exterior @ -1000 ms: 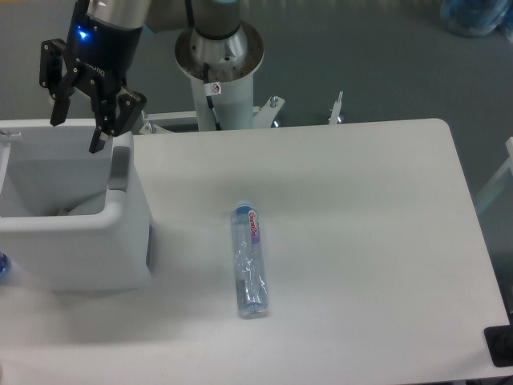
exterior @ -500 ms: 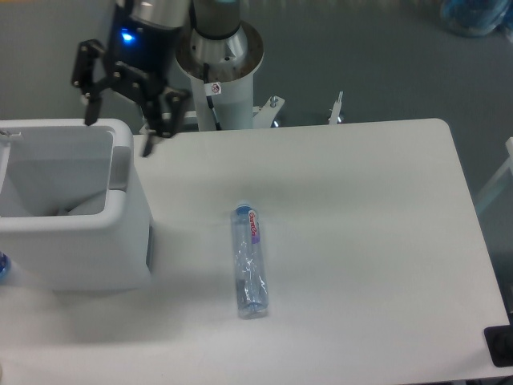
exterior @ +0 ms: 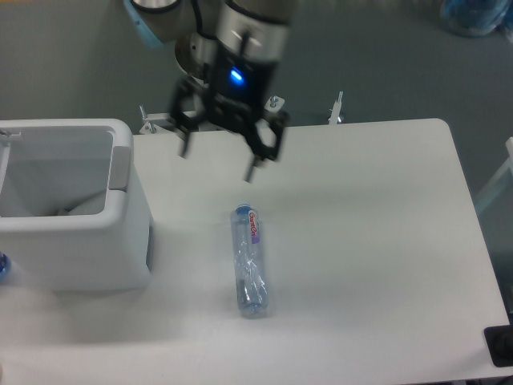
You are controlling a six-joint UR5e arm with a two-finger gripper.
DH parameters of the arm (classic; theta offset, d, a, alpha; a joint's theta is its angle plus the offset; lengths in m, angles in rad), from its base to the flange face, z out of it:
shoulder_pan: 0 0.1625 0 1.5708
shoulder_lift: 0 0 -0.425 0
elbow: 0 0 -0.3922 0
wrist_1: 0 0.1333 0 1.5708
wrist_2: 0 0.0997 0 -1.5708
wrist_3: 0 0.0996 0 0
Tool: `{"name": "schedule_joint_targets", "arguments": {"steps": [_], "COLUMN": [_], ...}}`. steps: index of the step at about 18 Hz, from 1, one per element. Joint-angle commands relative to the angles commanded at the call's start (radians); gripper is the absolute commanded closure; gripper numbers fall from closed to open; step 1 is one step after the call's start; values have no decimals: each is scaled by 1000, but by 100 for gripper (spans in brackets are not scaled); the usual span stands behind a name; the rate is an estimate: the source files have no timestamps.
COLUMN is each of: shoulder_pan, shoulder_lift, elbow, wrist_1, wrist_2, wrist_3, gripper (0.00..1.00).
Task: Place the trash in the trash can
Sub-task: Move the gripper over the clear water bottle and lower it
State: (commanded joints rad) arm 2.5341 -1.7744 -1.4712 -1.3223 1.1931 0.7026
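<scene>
A crushed clear plastic bottle [exterior: 249, 261] with a blue cap and a purple-pink label lies lengthwise near the middle of the white table. My gripper [exterior: 218, 164] hangs open above the table just behind the bottle's cap end, its two fingers spread wide with nothing between them. The trash can [exterior: 128, 224], a large white boxy bin with a rectangular top opening, stands at the left edge of the table. Something pale lies at the bottom of the bin; I cannot tell what it is.
The arm's round base and white pedestal [exterior: 210, 48] stand behind the table's far edge. A blue object [exterior: 2, 267] peeks out at the left border beside the bin. A dark block [exterior: 501, 346] sits at the table's front right corner.
My gripper has swung right, from above the trash can's opening to over the table behind the bottle. It stays open. The bottle has not moved.
</scene>
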Motion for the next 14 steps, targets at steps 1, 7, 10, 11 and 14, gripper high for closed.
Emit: {"name": "schedule_joint_targets", "arguments": {"steps": [1,7,10,11,14], "shoulder_pan": [-2,-6,-6,-9,-15], "shoulder_lift": [-35,-178,-230,-240,-278], "elbow": [11,49,68,71,89], "wrist_1": [-3,-5,-15,-15,-47], "wrist_2": [43,97,149,154,180], "wrist_3": [-3,-18,-20,-20,-35], "gripper": [0,0,0,0,0]}}
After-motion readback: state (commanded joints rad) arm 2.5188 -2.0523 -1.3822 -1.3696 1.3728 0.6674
